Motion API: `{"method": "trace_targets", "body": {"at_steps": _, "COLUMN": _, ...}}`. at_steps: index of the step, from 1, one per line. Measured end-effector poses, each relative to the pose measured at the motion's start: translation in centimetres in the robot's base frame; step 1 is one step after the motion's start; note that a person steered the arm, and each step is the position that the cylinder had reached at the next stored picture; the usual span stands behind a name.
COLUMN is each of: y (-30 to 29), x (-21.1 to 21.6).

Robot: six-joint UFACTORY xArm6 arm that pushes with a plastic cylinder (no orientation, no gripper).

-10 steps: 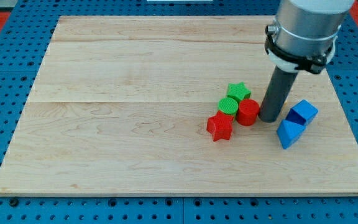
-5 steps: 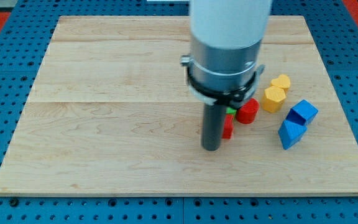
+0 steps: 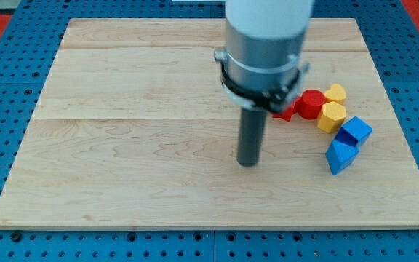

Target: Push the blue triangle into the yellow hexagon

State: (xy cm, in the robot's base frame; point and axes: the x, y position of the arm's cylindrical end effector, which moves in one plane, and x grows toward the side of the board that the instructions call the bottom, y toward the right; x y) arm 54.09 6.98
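Note:
The blue triangle [image 3: 339, 156] lies at the view's lower right, touching a blue cube [image 3: 356, 132] just above it. The yellow hexagon [image 3: 332, 116] sits directly above and left of the cube, touching it, a short way above the triangle. My tip [image 3: 249, 164] moves on the board well to the left of the triangle, level with it and touching no block.
A red cylinder [image 3: 311, 103] sits against the hexagon's left side, and a second yellow block [image 3: 334, 93] lies just above them. A red block [image 3: 285, 112] peeks out from behind the arm. The arm's body [image 3: 264, 51] hides the board behind it.
My tip went from beside the blue blocks to the board's middle and is still moving. The red cylinder and both yellow blocks now sit further right, bunched against the blue cube. Green blocks no longer show.

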Motion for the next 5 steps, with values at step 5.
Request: {"method": "trace_targets", "body": {"at_steps": 5, "y": 13.4, "x": -5.5}}
